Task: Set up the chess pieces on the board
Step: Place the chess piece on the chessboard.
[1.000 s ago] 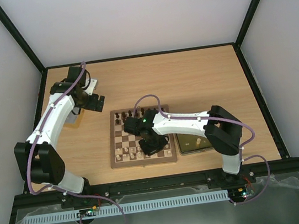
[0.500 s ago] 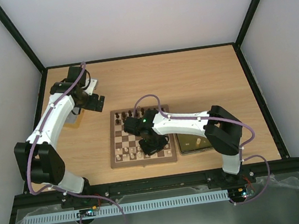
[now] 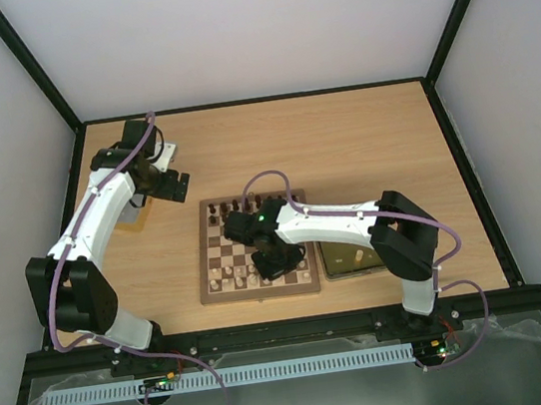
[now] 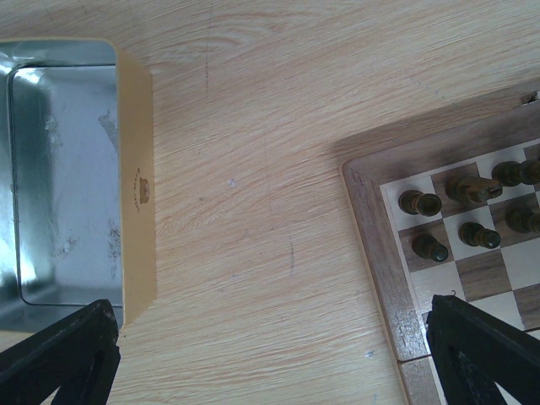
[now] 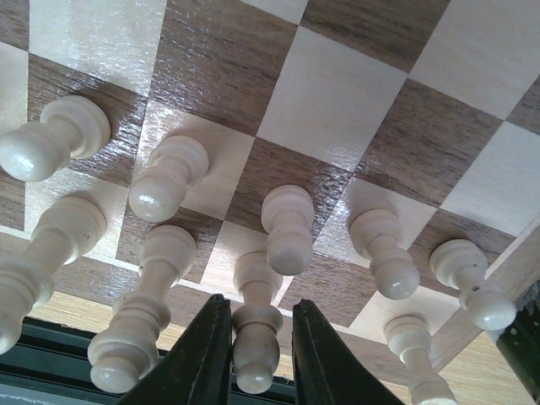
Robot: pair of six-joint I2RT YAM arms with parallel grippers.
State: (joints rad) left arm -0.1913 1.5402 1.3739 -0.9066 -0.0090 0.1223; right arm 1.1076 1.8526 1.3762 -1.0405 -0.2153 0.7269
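Note:
The board [image 3: 206,272] lies mid-table. Dark pieces [image 3: 223,210] stand along its far rows and cream pieces [image 3: 226,275] along its near rows. My right gripper [image 3: 277,262] hangs low over the near rows. In the right wrist view its fingers [image 5: 202,359] straddle one upright cream piece [image 5: 256,333] that stands on the board's near row; the left finger touches it and a small gap shows at the right finger. Several other cream pieces [image 5: 287,228] stand around it. My left gripper [image 3: 175,186] is wide open and empty above bare table [image 4: 270,253], left of the board's corner [image 4: 371,228] with its dark pieces [image 4: 419,203].
A gold-sided metal tin [image 4: 135,186] with a bare silver floor lies left of the left gripper. Another metal tray [image 3: 344,261] sits right of the board, under the right arm. Black frame rails edge the table.

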